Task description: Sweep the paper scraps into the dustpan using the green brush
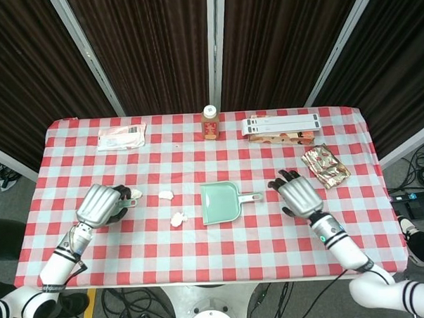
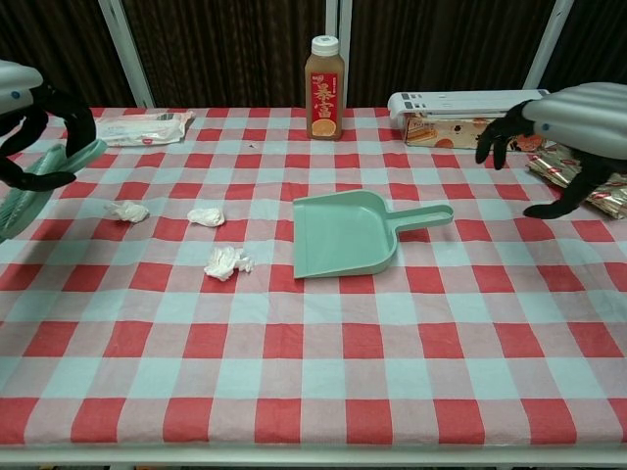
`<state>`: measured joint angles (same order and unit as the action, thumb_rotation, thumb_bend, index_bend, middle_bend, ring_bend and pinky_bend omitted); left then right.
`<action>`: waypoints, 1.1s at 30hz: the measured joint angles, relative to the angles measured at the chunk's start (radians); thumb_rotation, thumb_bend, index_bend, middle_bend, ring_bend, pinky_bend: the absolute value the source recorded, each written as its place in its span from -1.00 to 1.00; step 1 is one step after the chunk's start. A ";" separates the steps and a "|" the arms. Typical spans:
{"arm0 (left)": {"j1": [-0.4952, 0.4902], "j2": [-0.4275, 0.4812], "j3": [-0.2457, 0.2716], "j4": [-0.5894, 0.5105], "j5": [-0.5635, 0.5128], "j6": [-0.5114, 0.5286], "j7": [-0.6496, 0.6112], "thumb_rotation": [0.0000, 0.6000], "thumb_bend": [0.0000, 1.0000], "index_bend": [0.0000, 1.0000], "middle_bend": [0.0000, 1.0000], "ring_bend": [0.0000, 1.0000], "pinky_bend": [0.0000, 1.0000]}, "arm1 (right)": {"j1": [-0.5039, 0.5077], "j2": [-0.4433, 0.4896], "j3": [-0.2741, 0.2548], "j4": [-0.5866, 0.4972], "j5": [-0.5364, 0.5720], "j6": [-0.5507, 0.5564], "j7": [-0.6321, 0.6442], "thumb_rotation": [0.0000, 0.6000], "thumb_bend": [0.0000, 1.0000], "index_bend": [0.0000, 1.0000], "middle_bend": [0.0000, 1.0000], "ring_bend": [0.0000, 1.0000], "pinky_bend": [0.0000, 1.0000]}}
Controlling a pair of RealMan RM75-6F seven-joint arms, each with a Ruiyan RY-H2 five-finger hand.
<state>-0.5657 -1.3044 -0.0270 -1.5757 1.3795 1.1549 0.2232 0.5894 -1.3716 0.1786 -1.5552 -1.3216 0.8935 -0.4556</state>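
Note:
My left hand (image 2: 29, 98) grips the green brush (image 2: 20, 201) by its handle and holds it lifted above the table's left side; in the head view the left hand (image 1: 98, 205) hides the brush. Three white paper scraps (image 2: 127, 211) (image 2: 206, 216) (image 2: 227, 261) lie between the brush and the green dustpan (image 2: 343, 235), whose mouth faces them. The dustpan (image 1: 219, 202) lies flat with its handle pointing right. My right hand (image 1: 298, 192) hovers with fingers spread just right of that handle, holding nothing.
An orange drink bottle (image 2: 324, 88) stands at the back centre. A printed box with a white holder on top (image 2: 470, 122) sits at the back right, a gold foil packet (image 1: 325, 165) near the right edge, and a white packet (image 1: 122, 137) at the back left.

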 measured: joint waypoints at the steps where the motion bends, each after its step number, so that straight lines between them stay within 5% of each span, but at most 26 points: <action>1: 0.002 0.002 -0.001 -0.001 0.001 0.001 -0.004 1.00 -0.10 0.06 0.10 0.50 0.74 | 0.017 -0.026 0.004 0.019 0.021 -0.011 -0.024 1.00 -0.74 -0.39 -0.26 -0.71 -0.55; 11: 0.015 0.018 -0.006 -0.010 0.008 -0.012 -0.016 1.00 -0.10 0.06 0.10 0.50 0.74 | 0.156 -0.216 0.017 0.182 0.210 -0.097 -0.187 1.00 -0.54 -0.30 -0.19 -0.70 -0.55; 33: 0.021 0.019 -0.025 -0.002 0.005 -0.038 -0.029 1.00 -0.10 0.06 0.10 0.50 0.74 | 0.222 -0.277 -0.036 0.219 0.266 -0.054 -0.244 1.00 -0.53 -0.21 -0.12 -0.66 -0.55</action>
<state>-0.5449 -1.2849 -0.0522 -1.5779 1.3842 1.1168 0.1937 0.8110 -1.6489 0.1424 -1.3360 -1.0553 0.8391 -0.6992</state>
